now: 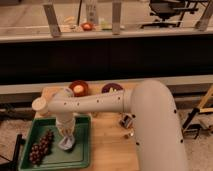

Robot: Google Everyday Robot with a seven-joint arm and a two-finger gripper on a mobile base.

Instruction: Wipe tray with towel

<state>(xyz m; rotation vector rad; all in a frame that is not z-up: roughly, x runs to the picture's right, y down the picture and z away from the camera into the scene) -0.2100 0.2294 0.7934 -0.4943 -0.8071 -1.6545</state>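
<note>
A green tray (80, 150) lies at the front left of the wooden table. A bunch of dark grapes (41, 147) lies in its left half. A pale crumpled towel (66, 143) lies on the tray's middle. My gripper (66, 134) points straight down onto the towel from the white arm (95, 104) that reaches in from the right. The gripper's tip meets the towel on the tray floor.
A red bowl (78, 88) with a pale object in it and a dark red bowl (112, 88) stand at the table's back. Small dark items (127, 121) lie right of the tray. A dark counter wall runs behind the table.
</note>
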